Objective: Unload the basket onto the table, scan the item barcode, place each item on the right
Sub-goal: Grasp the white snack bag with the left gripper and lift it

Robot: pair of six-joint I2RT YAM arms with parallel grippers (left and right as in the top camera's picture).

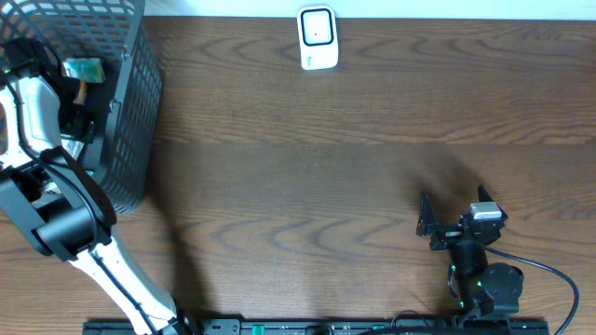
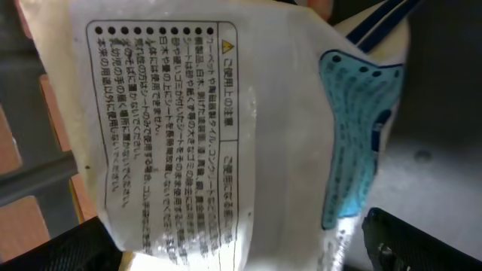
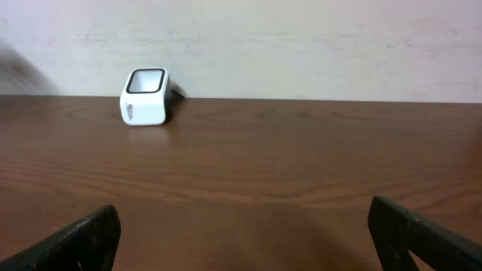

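The item is a white plastic packet [image 2: 226, 128] printed with black Japanese text and a blue patch. It fills the left wrist view and lies inside the black mesh basket [image 1: 135, 112] at the table's far left. My left gripper [image 2: 241, 256] is down in the basket, open, its dark fingers standing either side of the packet's lower end. From overhead, the item [image 1: 82, 70] is mostly hidden under the left gripper [image 1: 79, 102]. The white barcode scanner [image 1: 317, 37] [image 3: 145, 96] stands at the table's back edge. My right gripper [image 1: 452, 209] [image 3: 241, 237] rests open at the front right, holding nothing.
The basket's tall mesh walls close in around my left arm. Bare brown wooden tabletop [image 1: 307, 186] stretches between the basket, the scanner and the right arm. A pale wall [image 3: 301, 45] rises behind the scanner.
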